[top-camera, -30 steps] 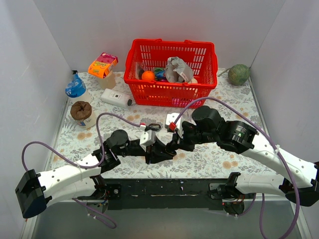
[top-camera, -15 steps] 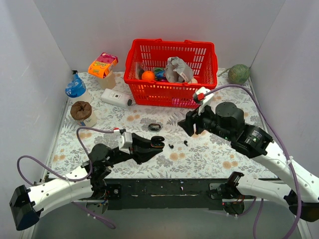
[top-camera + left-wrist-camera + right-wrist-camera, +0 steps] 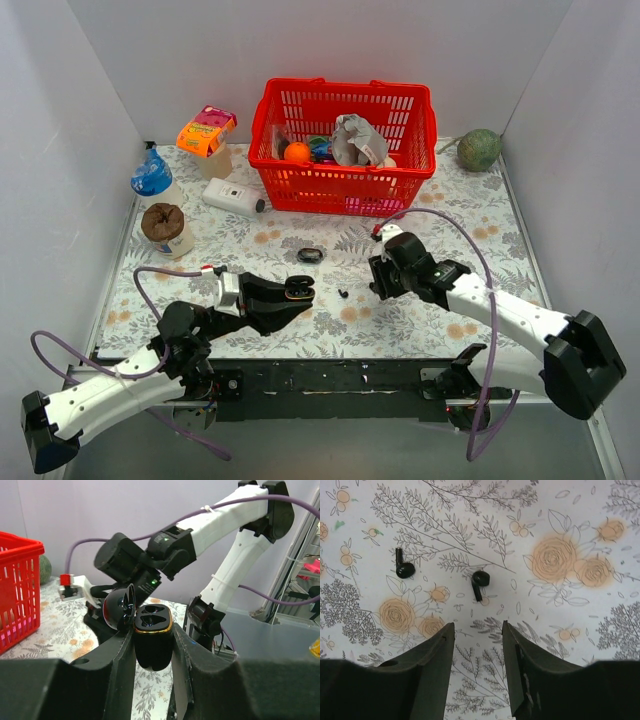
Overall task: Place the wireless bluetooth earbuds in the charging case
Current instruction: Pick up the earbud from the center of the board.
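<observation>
My left gripper (image 3: 298, 290) is shut on the black charging case (image 3: 152, 630). The case is held upright above the table with its lid (image 3: 120, 609) open and both gold-rimmed wells empty. Two black earbuds (image 3: 405, 569) (image 3: 480, 578) lie loose on the flowered tablecloth. My right gripper (image 3: 477, 624) is open and empty, pointing down, just short of the nearer earbud. In the top view one earbud (image 3: 343, 294) shows between the grippers. The other is hidden by my right gripper (image 3: 378, 286).
A small black ring (image 3: 310, 255) lies behind the earbuds. A red basket (image 3: 345, 180) with several items stands at the back. A white box with a black cap (image 3: 233, 197), a blue-capped bottle (image 3: 152, 180), a jar (image 3: 163, 228) and an orange packet (image 3: 206, 130) are at the back left. A green ball (image 3: 479, 150) is at the back right.
The two grippers have drawn apart. My left gripper has pulled back left with the case. My right gripper lifted away, then came down over the earbuds.
</observation>
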Available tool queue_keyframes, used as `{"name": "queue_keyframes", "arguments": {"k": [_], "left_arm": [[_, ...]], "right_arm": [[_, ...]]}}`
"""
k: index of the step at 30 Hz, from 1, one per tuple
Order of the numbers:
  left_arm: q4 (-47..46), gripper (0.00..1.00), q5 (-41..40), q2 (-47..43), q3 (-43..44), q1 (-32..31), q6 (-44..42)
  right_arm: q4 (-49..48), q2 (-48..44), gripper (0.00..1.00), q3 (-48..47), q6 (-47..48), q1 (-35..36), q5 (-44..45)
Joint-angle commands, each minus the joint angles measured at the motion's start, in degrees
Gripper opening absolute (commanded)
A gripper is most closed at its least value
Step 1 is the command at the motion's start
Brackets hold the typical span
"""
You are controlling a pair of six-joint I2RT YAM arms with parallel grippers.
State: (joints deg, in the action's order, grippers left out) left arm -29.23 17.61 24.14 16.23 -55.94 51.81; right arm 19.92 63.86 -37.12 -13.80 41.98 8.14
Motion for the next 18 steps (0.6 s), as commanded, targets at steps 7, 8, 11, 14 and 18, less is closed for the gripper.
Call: {"name": "queue_keyframes", "arguments": {"k": [7,8,11,14,18], "left_arm": [[3.0,0.0,-0.7,-1.9,0.0,0.0,0.5],[3.4,0.0,-1.0,-2.2,-0.1,0.0,0.5],[4.9,0.0,-1.7,-3.2,0.1,0.0,0.1],[6.0,0.0,-2.2,-3.9,0.3,0.0,-0.4],[6.4,0.0,-2.5,-3.9,0.5,0.0,-0.5]], "right_arm": [[-6.1,15.8,0.61,-9.3,0.1,-1.2,-2.3],[-5.9,16.5,0.61,-9.7,-0.3,-1.3,-1.9],[-5.0,18.7,0.6,-11.8,-0.8,-1.3,-1.4],[-4.0,20.7,0.59,-13.3,-0.6,-1.3,-1.0],[-4.5,22.2,0.57,-12.9,-0.9,-1.3,-2.4]]}}
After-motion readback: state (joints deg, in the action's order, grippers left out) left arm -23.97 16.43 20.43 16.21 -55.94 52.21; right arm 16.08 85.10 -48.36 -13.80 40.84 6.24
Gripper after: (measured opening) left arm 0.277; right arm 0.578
